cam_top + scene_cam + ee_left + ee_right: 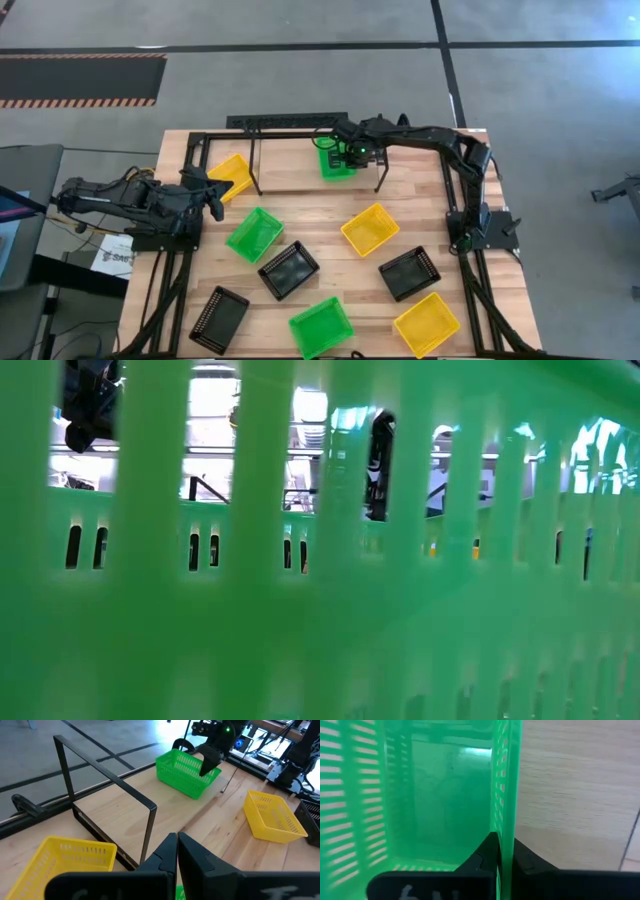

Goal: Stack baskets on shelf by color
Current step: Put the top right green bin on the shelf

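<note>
Right gripper (501, 857) clamped on green basket (440, 795) wall, at shelf (300, 175), upper centre of high view.
Only right wrist view shows fingers pinching the mesh. Left gripper (177, 845), jaws together, by yellow basket (230, 175) at shelf's left. Low view: all green mesh. 7 other baskets lie lower on table (330, 225).

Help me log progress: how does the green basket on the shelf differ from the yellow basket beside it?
The green basket sits at the shelf's right end, its wall pinched by the right gripper. The yellow basket sits on the table just left of the shelf, ungripped; the left gripper is shut beside it. Both are mesh-sided.
</note>
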Available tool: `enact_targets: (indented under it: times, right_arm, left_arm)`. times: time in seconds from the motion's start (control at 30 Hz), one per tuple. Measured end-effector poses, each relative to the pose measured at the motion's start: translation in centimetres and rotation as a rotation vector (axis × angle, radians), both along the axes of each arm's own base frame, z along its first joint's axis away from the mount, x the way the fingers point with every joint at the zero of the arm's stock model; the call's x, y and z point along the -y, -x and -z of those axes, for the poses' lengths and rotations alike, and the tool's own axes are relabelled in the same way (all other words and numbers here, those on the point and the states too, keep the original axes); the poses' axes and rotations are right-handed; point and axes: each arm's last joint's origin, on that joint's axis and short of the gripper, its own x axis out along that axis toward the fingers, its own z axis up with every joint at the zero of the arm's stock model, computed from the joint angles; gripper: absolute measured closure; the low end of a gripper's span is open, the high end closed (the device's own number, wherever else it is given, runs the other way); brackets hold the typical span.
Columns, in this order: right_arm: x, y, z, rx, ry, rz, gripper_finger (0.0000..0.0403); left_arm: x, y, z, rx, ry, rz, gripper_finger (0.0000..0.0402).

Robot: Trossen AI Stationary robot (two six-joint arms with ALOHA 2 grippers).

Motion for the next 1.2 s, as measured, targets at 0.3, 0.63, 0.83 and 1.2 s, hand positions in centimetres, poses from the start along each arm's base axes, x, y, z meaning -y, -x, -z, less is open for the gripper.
enact_targets:
  times: [0.3, 0.63, 0.83, 1.2]
  right_arm:
    - [0.2, -1.2, -2.5, 0.058, 0.076, -0.060, 0.0330]
    - [0.0, -2.0, -3.9, 0.096, 0.109, -0.104, 0.0251]
    - [0.1, -2.3, -4.9, 0.118, 0.148, -0.092, 0.0211]
    - [-0.1, -3.3, -8.5, 0.170, 0.282, -0.140, 0.0218]
  left_arm:
    - [0.0, 0.0, 0.0, 0.000, 0.000, 0.000, 0.0401]
    - [0.0, 0.0, 0.0, 0.000, 0.000, 0.000, 0.0401]
    - [0.0, 0.0, 0.0, 0.000, 0.000, 0.001, 0.0402]
    - [0.0, 0.0, 0.0, -0.002, 0.000, 0.001, 0.0401]
